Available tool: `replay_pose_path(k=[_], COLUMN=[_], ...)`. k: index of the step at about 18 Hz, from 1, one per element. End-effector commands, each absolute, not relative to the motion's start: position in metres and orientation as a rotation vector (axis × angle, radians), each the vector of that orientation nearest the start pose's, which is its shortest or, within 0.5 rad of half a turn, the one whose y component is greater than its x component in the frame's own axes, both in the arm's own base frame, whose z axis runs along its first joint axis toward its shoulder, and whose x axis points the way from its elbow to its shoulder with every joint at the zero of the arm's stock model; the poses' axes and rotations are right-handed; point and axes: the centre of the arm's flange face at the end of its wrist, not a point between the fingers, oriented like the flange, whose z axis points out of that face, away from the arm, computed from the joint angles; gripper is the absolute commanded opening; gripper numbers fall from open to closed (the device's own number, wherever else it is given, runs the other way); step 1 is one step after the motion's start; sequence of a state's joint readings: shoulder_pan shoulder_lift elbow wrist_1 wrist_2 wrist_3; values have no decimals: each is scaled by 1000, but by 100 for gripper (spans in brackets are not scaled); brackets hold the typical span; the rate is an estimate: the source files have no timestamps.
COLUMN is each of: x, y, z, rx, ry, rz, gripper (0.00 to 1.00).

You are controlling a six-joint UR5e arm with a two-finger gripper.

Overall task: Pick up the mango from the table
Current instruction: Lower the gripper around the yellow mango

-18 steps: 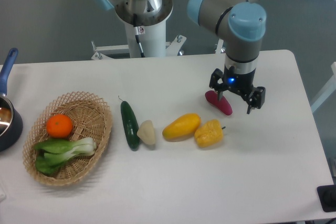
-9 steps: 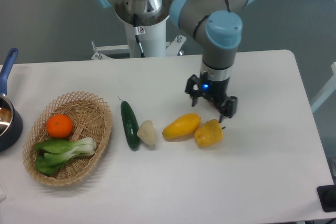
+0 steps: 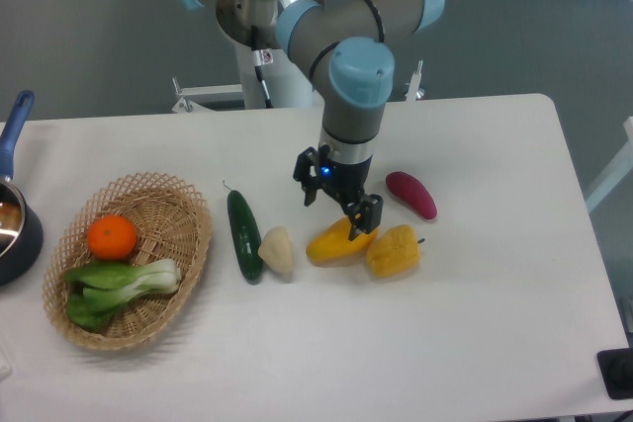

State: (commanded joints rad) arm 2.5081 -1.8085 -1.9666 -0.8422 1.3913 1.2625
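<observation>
Your gripper (image 3: 336, 209) hangs with its fingers spread wide, gripping nothing; the right fingertip overlaps the upper end of the mango (image 3: 334, 244), though you cannot tell whether it touches. Half a second ago it stood further right, above the yellow pepper (image 3: 394, 251); it has swung left, uncovering the purple eggplant (image 3: 411, 194). Across the white table (image 3: 465, 343), left to right, you have a blue pan (image 3: 12, 214) at the edge, a wicker basket (image 3: 183, 244) holding an orange (image 3: 112, 237) and bok choy (image 3: 119, 284), a cucumber (image 3: 243, 234), then a pale wedge (image 3: 278, 250) beside the mango. Grey floor lies behind
</observation>
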Motion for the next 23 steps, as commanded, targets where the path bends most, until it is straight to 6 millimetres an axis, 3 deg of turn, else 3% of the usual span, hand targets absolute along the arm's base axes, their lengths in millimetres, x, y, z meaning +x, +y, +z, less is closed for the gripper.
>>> replay_pose_path(k=[5,11,23], x=[-338,-347,-353], y=[425,433,436], z=[246,218,210], rx=[-2981,-3010,-3028], ry=[488,473,430], rz=[45,-17,-16], gripper=[100,100,100])
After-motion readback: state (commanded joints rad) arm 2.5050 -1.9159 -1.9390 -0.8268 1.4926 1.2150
